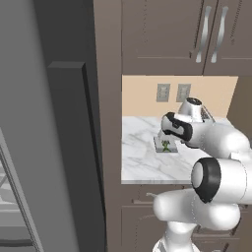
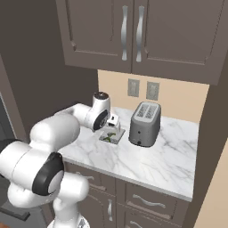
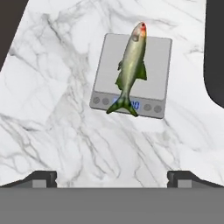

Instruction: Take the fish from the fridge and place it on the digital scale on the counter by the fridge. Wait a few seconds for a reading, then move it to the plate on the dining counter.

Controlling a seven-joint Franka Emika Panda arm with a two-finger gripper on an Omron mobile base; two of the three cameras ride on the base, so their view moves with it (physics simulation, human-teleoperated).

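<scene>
The fish [image 3: 131, 65], slim and olive-green with a reddish snout, lies lengthwise on the digital scale [image 3: 155, 57], its tail over the scale's button strip. The scale [image 2: 113, 137] sits on the marble counter [image 2: 164, 156] beside the fridge [image 1: 29, 147]. My gripper [image 3: 112, 177] hovers above it and a little back, open, with nothing between its fingertips [image 3: 41, 177]. From the right base view the gripper [image 2: 111, 128] hangs just over the fish [image 2: 108, 137]. In the left base view the scale [image 1: 166, 144] peeks out beneath the hand. The plate and the dining counter are out of view.
A silver two-slot toaster [image 2: 144, 124] stands just right of the scale. Brown upper cabinets [image 2: 133, 31] hang over the counter, with two wall outlets [image 2: 142, 89] behind. A tall dark panel [image 1: 74, 147] stands between fridge and counter.
</scene>
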